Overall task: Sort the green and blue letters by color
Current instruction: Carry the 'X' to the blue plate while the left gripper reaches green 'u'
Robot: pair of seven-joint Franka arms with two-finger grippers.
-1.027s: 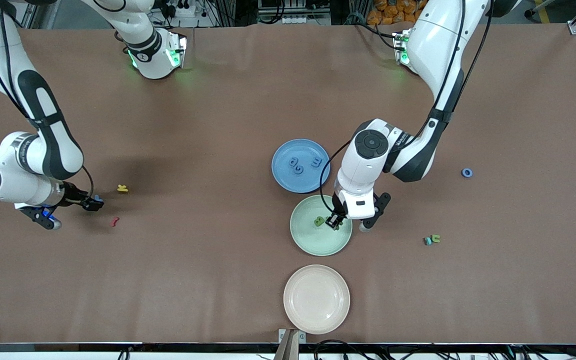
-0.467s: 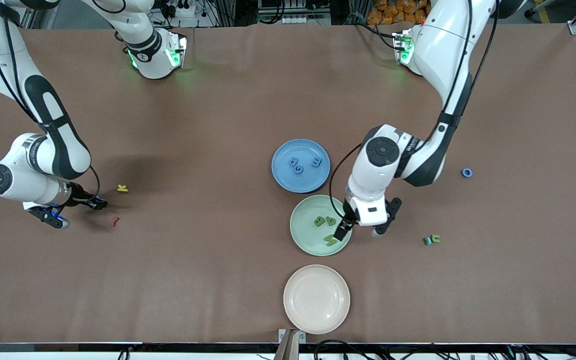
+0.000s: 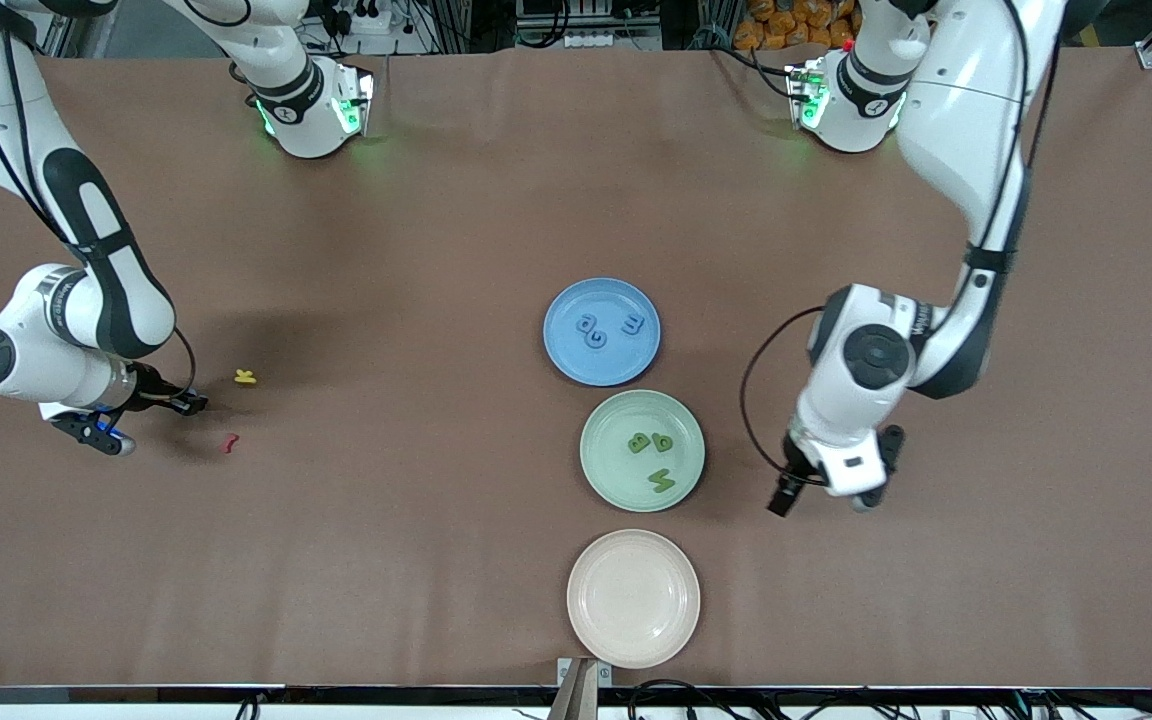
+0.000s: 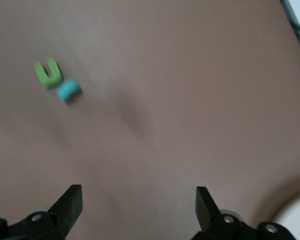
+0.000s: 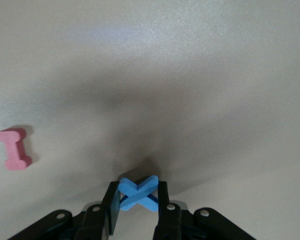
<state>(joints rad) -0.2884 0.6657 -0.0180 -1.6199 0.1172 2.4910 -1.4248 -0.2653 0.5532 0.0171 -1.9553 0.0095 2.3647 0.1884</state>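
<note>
On the tabletop, the blue plate carries three blue letters, and the green plate, just nearer the front camera, carries three green letters; an empty cream plate lies nearer again. The right end effector, low over the tabletop toward the right arm's end, has its jaws drawn in on either side of a blue X-shaped letter and appears to pinch it across its arms. A small yellow letter and a red squiggle lie close by; the right wrist view also shows a pink bone-shaped piece. The left end effector hangs over bare tabletop toward the left arm's end with its jaws spread wide and nothing between them; its wrist view shows a green U-shaped letter touching a small teal piece not far off. These letters look like thin foam: very light, slightly yielding, unlikely to break, but easy to nudge or flip. The best hold is probably across a narrow limb or the two flat edges, squeezed gently with the fingertips set low against the tabletop.
</note>
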